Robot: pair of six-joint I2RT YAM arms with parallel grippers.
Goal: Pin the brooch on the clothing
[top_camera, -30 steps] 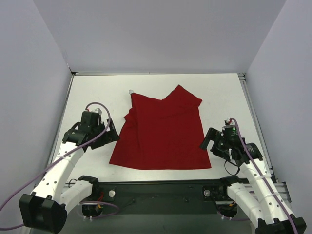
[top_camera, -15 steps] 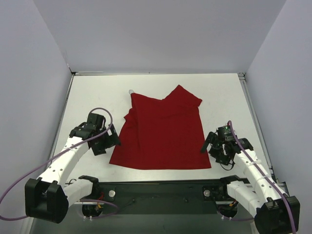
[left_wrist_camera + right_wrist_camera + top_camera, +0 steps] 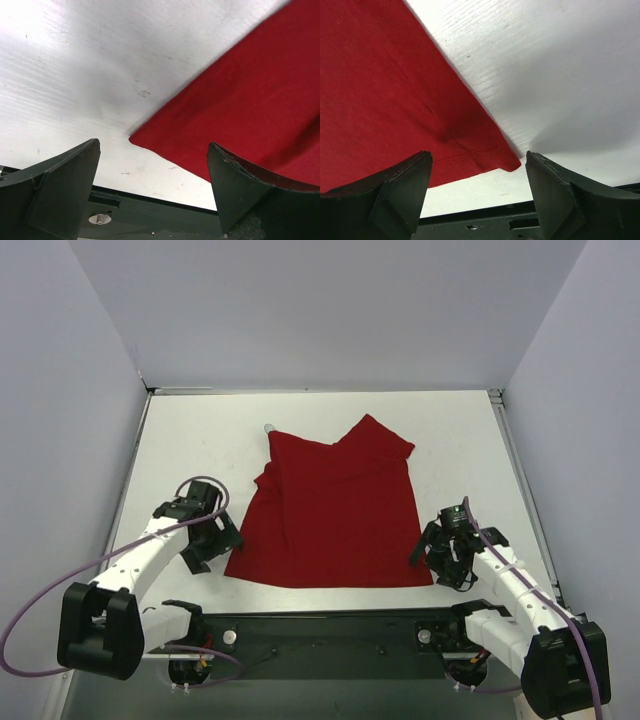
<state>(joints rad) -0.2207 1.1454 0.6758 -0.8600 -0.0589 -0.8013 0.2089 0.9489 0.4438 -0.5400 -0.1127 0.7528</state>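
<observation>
The clothing (image 3: 335,515), a dark red T-shirt, lies flat and partly folded mid-table. The brooch (image 3: 268,427) shows only as a tiny pale round dot at the shirt's far left corner. My left gripper (image 3: 216,543) is open and low beside the shirt's near left corner (image 3: 137,141), which sits between its spread fingers (image 3: 70,175) without touching them. My right gripper (image 3: 432,555) is open at the near right corner, and the hemmed tip (image 3: 512,164) lies between its fingers (image 3: 405,185), nearer the right one. Neither gripper holds anything.
The white table (image 3: 200,440) is walled on the left, right and far sides. A dark base rail (image 3: 320,625) runs along the near edge just behind both grippers, and appears in the wrist views (image 3: 150,220) (image 3: 485,222).
Both arms have drawn back and down to the shirt's two near corners. The right jaws have narrowed a little. The shirt has not moved.
</observation>
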